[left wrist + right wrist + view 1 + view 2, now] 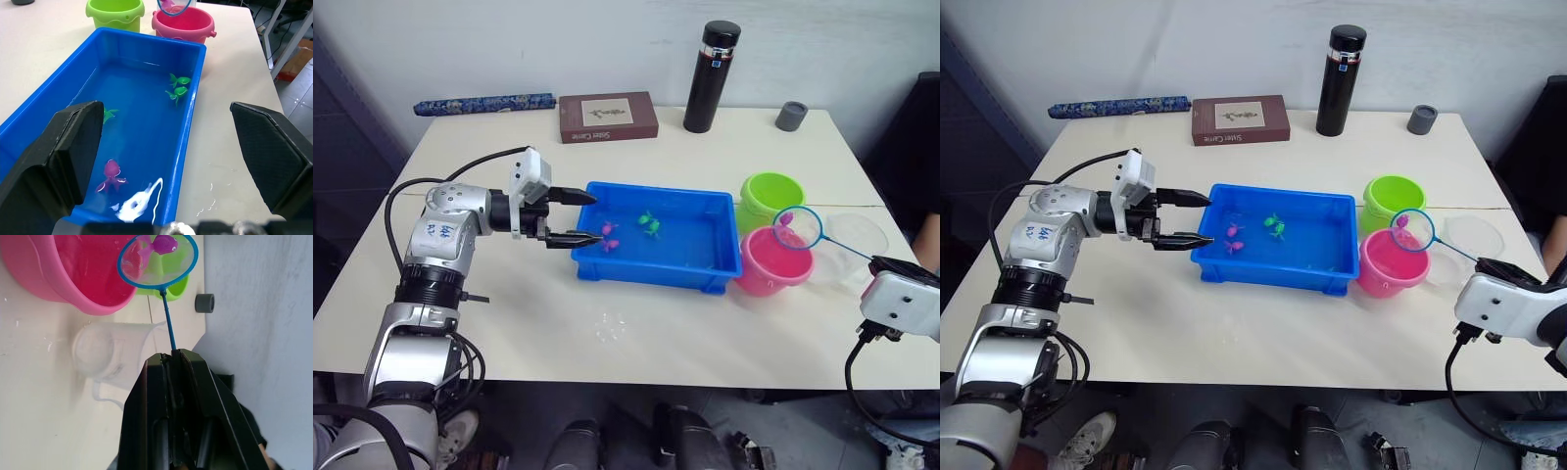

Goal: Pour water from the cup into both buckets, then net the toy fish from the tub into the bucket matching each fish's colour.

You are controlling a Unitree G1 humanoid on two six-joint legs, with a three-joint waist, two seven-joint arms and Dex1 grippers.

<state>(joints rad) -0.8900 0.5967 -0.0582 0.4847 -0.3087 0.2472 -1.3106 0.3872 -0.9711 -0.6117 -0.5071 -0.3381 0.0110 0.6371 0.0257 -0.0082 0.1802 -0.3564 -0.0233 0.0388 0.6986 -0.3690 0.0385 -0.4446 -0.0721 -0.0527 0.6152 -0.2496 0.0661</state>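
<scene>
Clamped on the net's thin blue handle, my right gripper [172, 352] holds the net [797, 228] out ahead of its jaws, the hoop above the pink bucket [771, 259]. Left gripper [576, 217] stands spread wide, straddling the near long wall of the blue tub [656, 274]. Inside the hoop I see one magenta fish [164, 244], small and glossy.

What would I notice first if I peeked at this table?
The bright blue tub in the middle of the table, with little green and pink toy fish in its water. To its right, the net holds a pink fish above the pink bucket, with the green bucket just behind.
</scene>
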